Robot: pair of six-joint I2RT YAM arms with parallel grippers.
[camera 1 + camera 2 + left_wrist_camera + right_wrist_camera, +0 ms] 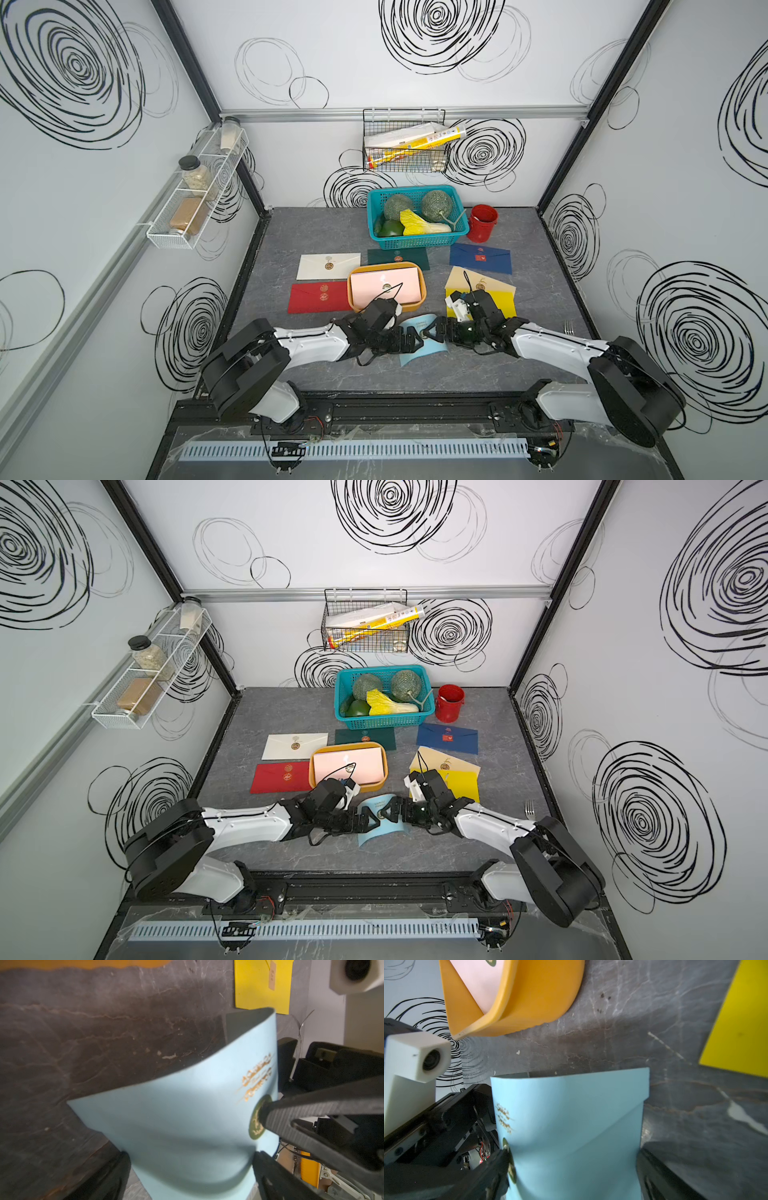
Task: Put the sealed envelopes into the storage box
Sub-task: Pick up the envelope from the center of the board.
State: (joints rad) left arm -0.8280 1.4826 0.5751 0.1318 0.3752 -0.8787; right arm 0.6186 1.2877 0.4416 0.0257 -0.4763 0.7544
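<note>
Left end effector (415, 338) and right end effector (438, 332) hold edge-curled blue envelope (424, 357).

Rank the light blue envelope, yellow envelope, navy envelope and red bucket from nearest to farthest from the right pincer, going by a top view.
Measured from the right pincer in a top view:
1. light blue envelope: at the pincer's tips, front centre.
2. yellow envelope: just behind, on the right.
3. navy envelope: farther back, right of centre.
4. red bucket: farthest, near the back wall.
</note>
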